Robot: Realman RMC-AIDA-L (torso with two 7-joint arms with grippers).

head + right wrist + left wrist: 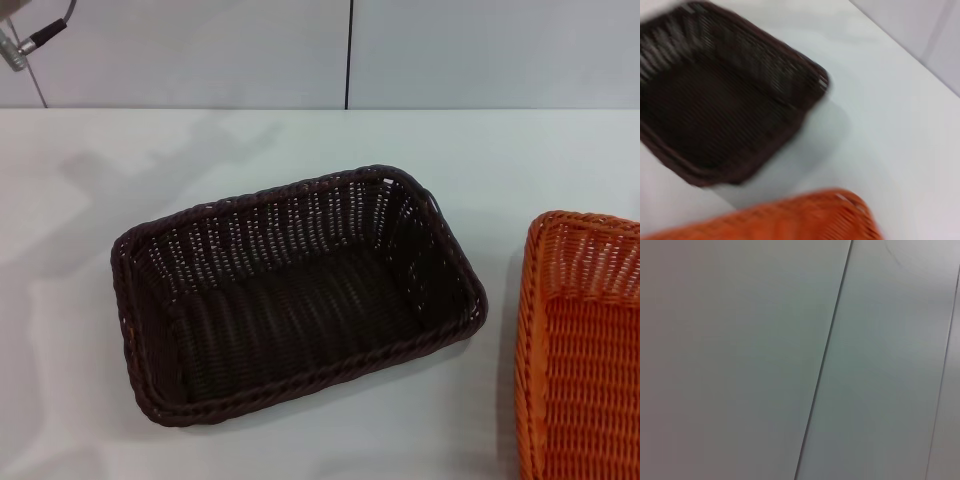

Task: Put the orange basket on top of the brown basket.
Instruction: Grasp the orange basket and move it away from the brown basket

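Note:
The brown basket stands empty in the middle of the white table, turned at a slight angle. To its right the orange basket rests on the table, cut off by the head view's right and bottom edges. A gap of bare table separates the two. The right wrist view looks down on both from above: the brown basket and, nearer the camera, the orange basket's rim. Neither gripper's fingers show in any view. The left wrist view shows only wall.
The white table extends left of and behind the baskets. Grey wall panels with a dark seam stand behind its far edge. A bit of the left arm with a cable shows at the head view's top left.

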